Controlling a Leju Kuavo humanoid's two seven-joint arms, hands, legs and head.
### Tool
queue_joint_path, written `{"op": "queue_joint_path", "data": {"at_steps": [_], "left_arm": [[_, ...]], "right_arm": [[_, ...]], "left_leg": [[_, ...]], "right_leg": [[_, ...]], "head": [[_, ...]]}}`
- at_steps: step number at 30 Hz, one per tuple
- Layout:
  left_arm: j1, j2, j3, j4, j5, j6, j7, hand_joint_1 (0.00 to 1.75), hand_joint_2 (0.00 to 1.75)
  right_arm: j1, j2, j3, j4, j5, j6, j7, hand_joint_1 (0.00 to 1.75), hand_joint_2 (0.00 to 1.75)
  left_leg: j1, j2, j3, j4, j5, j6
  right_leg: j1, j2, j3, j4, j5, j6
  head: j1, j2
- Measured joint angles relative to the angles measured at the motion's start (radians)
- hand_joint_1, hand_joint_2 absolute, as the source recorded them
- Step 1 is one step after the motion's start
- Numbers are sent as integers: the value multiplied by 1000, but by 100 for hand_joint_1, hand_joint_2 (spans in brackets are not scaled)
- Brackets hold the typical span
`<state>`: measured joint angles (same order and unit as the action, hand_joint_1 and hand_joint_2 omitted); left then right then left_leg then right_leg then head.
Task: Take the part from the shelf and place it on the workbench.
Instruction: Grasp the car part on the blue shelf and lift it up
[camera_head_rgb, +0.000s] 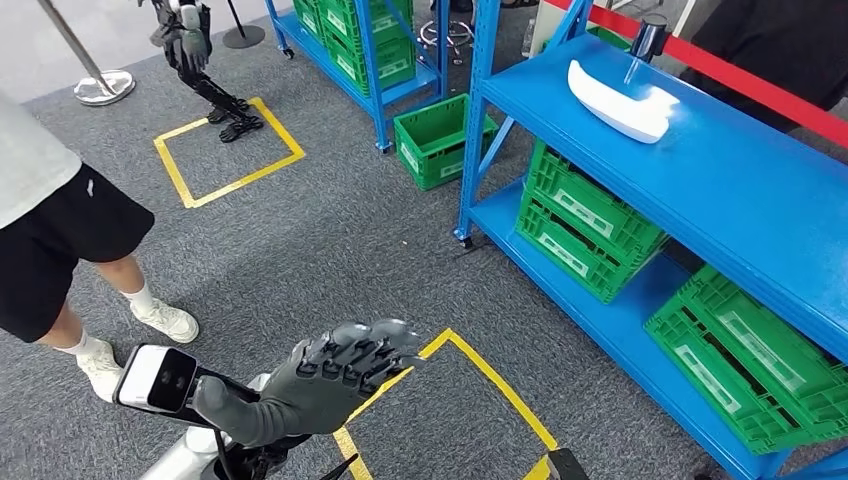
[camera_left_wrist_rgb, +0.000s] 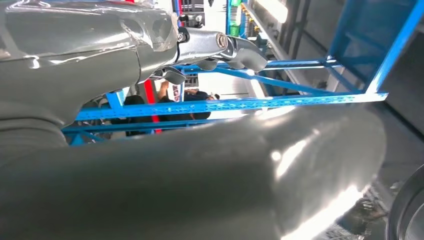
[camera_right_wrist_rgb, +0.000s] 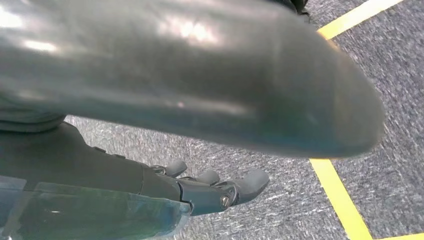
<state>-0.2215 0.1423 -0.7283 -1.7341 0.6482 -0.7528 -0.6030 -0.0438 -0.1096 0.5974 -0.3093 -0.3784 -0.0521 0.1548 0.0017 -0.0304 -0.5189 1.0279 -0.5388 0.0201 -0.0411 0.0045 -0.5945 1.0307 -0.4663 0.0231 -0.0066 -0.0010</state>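
My left hand is raised, fingers spread and holding nothing, ready to reach the white part on the blue shelf; right hand hangs empty.

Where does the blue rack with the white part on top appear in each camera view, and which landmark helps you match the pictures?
Head view: the blue rack runs along the right side, with green crates on its lower shelf.
Left wrist view: its blue beams cross the middle of the picture.
Right wrist view: not in it.
Shared landmark: the yellow floor tape, seen on grey carpet in the head view and in the right wrist view.
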Motion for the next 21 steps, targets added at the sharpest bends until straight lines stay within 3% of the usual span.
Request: {"op": "queue_joint_path", "data": {"at_steps": [2,4,5,6,7,9,10,11,14,15,17,18,19,21], "left_arm": [[0,0,0,-2,0,0,-1,0,0],[2,1,1,-2,0,0,-2,0,0],[3,2,0,-2,0,0,-2,0,0],[4,2,1,-2,0,0,-2,0,0],[4,3,1,-2,0,1,-3,0,0],[4,3,1,-2,-1,1,-4,0,0],[4,4,1,-2,-1,1,-5,0,0],[4,4,2,-2,-2,1,-6,0,0],[4,3,2,-4,-2,1,-8,0,0],[4,3,2,-5,-2,1,-8,0,0],[4,2,1,-5,-2,1,-8,0,0],[4,2,1,-4,-2,1,-8,0,0],[4,1,1,-3,-3,1,-8,0,0],[6,1,0,-2,-4,1,-8,0,0]], "right_arm": [[1,0,2,0,-2,-3,-1,0,0],[1,0,5,0,-3,-4,-1,0,0],[2,0,7,0,-4,-4,-1,0,0],[2,1,9,1,-4,-4,-1,0,0],[2,2,11,1,-4,-4,-1,0,0],[3,6,14,1,-5,-4,-1,0,0],[2,9,14,1,-6,-4,-1,0,0],[3,11,15,1,-6,-3,-1,0,0],[1,15,16,1,-7,-3,-1,0,0],[0,14,17,1,-6,-2,-1,0,0],[-4,10,18,1,-6,-2,-2,0,0],[-4,7,19,1,-6,-2,-2,0,0],[-1,4,19,2,-6,-2,-2,0,0],[5,0,20,3,-6,-2,-2,0,0]], "left_leg": [[2,20,-61,115,-29,-11],[3,28,-176,268,-54,-15],[3,29,-225,310,-43,-13],[2,29,-255,311,-7,-8],[-1,29,-263,269,49,-1],[-14,30,-236,117,172,20],[-22,31,-217,59,205,32],[-28,32,-201,19,216,43],[-32,30,-152,-36,191,64],[-31,28,-131,-56,186,68],[-26,24,-92,-82,173,74],[-27,21,-78,-87,161,75],[-27,17,-63,-88,147,73],[-26,7,-25,-88,114,64]], "right_leg": [[1,0,28,-2,-21,-12],[4,-1,56,-2,-46,-16],[5,-1,72,-2,-59,-16],[6,0,89,-3,-73,-16],[7,1,109,-4,-87,-15],[6,3,143,-13,-115,-12],[6,4,156,-22,-124,-8],[6,4,166,-36,-131,-4],[10,-2,188,-42,-107,26],[11,-4,172,-3,-88,32],[13,-3,80,128,-69,23],[15,-2,21,195,-81,15],[16,-2,-33,238,-111,8],[13,-2,-102,242,-182,7]], "head": [[-2,0],[-2,0],[-3,0],[-3,0],[-3,0],[-2,0],[-2,0],[-3,0],[-5,0],[-4,0],[-3,0],[-2,0],[-2,0],[-1,0]]}}
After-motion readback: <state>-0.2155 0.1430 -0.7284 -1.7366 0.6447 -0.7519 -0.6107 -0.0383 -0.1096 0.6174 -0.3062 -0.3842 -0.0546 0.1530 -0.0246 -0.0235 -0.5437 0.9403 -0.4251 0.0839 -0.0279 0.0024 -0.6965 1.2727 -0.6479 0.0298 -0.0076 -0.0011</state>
